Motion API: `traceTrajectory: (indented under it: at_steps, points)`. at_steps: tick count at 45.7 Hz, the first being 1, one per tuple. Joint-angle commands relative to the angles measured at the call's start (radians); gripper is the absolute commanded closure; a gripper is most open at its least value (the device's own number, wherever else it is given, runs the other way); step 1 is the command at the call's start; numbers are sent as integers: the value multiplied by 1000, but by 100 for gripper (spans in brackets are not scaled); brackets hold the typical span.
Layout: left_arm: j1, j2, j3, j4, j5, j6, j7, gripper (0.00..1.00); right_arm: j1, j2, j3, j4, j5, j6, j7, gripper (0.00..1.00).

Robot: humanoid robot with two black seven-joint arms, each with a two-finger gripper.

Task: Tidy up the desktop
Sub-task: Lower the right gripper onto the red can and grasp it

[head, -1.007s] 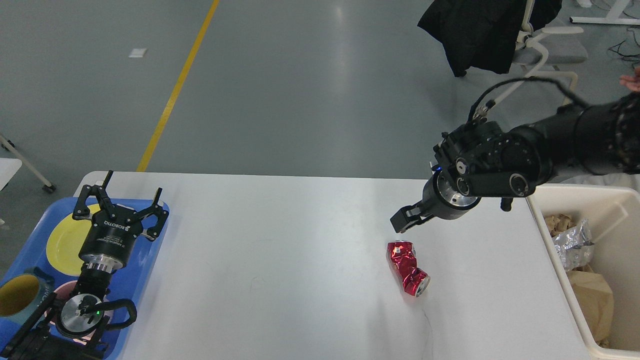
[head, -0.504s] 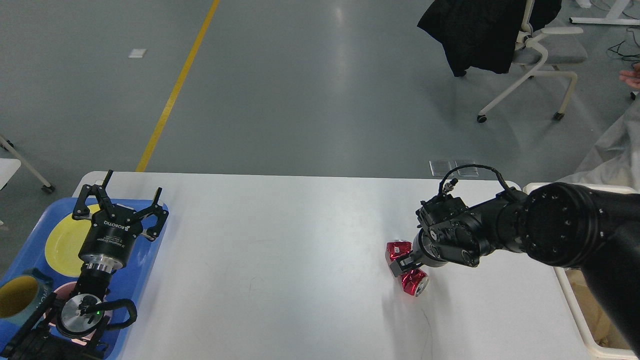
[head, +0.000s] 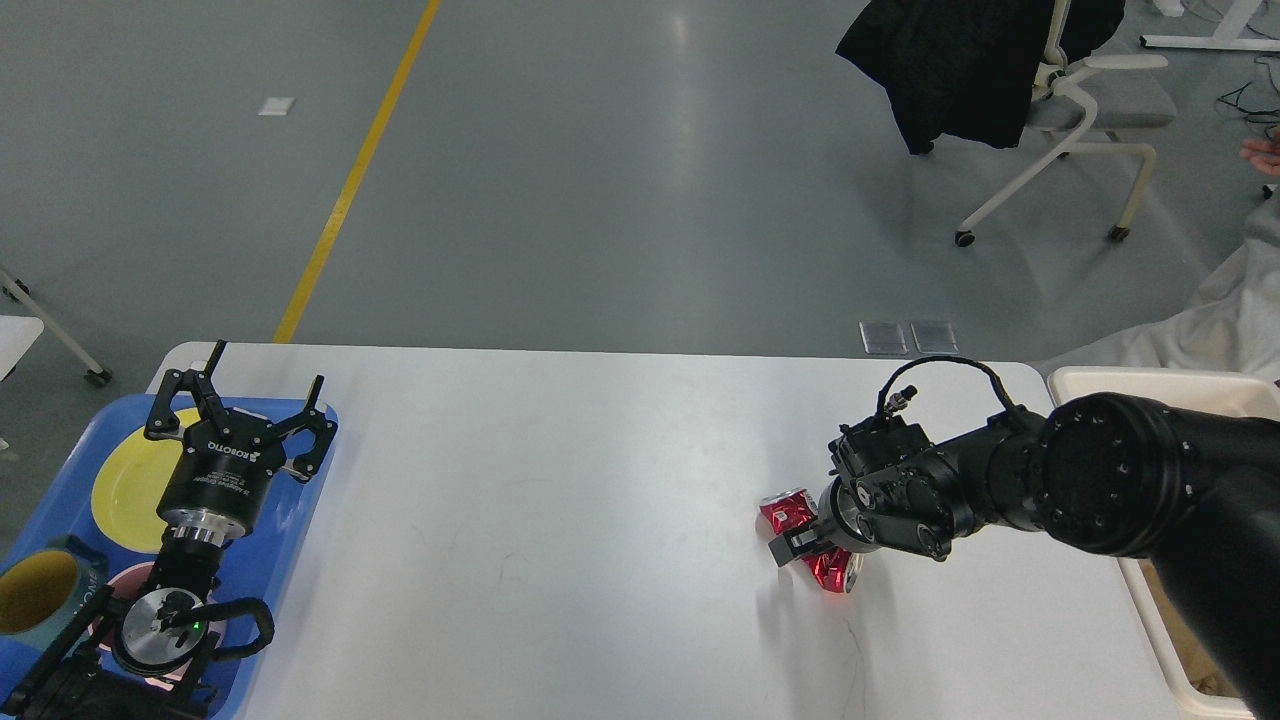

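The white desktop (head: 550, 520) fills the lower part of the head view. A crushed red can (head: 790, 512) lies on its right half. My right gripper (head: 805, 545) is down at the can with its fingers astride the middle; the near finger (head: 784, 549) presses on the can's front side and the far finger is hidden behind it. My left gripper (head: 240, 392) hangs open and empty above the blue tray (head: 295, 520) at the desktop's left end.
The tray holds a yellow plate (head: 120, 485), a yellow-lined cup (head: 35, 590) and a pink dish (head: 135, 578). A cream-white bin (head: 1150, 376) stands off the desktop's right edge, mostly hidden by my right arm. A chair (head: 1090, 110) with a black coat stands behind.
My right gripper came down from above the can to the can and settled around it; the can shifted slightly left and turned. The left arm has not moved.
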Motion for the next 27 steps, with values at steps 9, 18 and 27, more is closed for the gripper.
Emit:
traceTrajectory:
  at_steps: [9, 18, 27]
  points:
    - [0, 0, 0, 0, 0, 0, 0, 4, -3, 0, 0, 5, 1, -11, -2, 13]
    - [0, 0, 0, 0, 0, -1, 0, 4, -23, 0, 0, 5, 3, -12, -2, 26]
    - [0, 0, 0, 0, 0, 0, 0, 4, -19, 0, 0, 11, 30, -11, -6, 70]
